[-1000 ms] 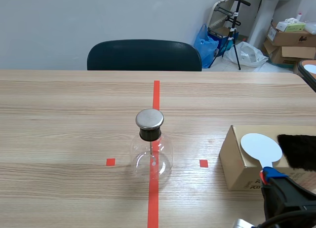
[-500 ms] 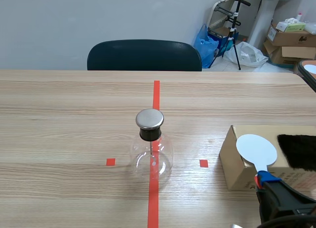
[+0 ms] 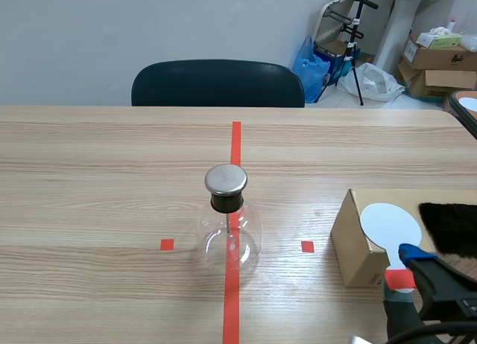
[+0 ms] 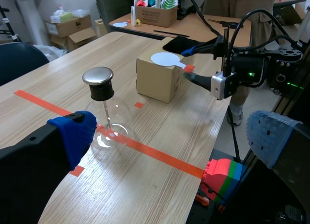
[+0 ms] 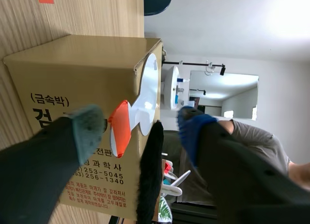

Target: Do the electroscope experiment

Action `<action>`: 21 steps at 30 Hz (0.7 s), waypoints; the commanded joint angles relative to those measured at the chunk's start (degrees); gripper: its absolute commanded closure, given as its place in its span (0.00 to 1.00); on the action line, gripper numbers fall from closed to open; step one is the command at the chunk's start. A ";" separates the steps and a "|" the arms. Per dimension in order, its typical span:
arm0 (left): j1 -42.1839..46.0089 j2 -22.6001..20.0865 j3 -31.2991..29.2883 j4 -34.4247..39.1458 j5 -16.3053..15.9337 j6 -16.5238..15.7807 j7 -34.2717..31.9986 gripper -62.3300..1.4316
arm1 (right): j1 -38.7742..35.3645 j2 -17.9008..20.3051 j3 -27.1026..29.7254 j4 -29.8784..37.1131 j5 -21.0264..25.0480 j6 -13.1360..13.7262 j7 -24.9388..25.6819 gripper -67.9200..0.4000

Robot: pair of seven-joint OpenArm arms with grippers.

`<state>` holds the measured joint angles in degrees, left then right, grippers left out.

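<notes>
The electroscope, a round glass flask (image 3: pixel 228 236) with a metal cap (image 3: pixel 226 179), stands on the red centre line. At the right, a white round paddle (image 3: pixel 390 225) lies on a cardboard box (image 3: pixel 354 243), and its orange-red handle (image 5: pixel 120 128) sticks out past the box edge. My right gripper (image 3: pixel 406 278) is open around that handle, with the grey-green pad (image 5: pixel 89 132) close beside it and the blue pad (image 5: pixel 193 132) standing clear. A black fur piece (image 3: pixel 451 228) lies on the box to the right of the paddle. My left gripper (image 4: pixel 172 134) is open, well short of the flask (image 4: pixel 107 120).
A dark chair (image 3: pixel 218 83) stands at the far table edge. Boxes and bags (image 3: pixel 432 57) lie on the floor at the back right. In the left wrist view a coloured block (image 4: pixel 225 173) sits below the table edge, and a person (image 4: pixel 237 3) stands behind.
The right gripper's fingers have spread apart and let go of the paddle handle. The paddle shifted slightly on the box. The flask has not moved.
</notes>
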<state>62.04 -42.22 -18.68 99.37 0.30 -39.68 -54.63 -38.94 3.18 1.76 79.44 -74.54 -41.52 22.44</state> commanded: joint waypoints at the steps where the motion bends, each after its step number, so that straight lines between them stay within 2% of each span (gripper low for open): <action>1: -0.17 0.44 -0.15 0.24 0.42 -0.20 -0.83 0.00 | -0.11 0.00 0.13 0.46 0.37 -3.34 -0.48 0.41; 8: -0.17 0.44 -0.15 0.24 0.87 -0.20 -1.03 0.00 | -0.11 0.00 0.17 0.46 0.39 -3.34 -1.66 0.01; 21: -0.17 0.44 -0.15 0.24 0.87 -0.20 -1.03 0.00 | -0.11 0.00 0.22 0.46 0.37 -3.34 -1.77 0.00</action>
<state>62.04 -42.22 -18.68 99.37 1.91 -39.68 -54.65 -38.94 3.18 1.76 79.44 -74.54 -41.52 20.91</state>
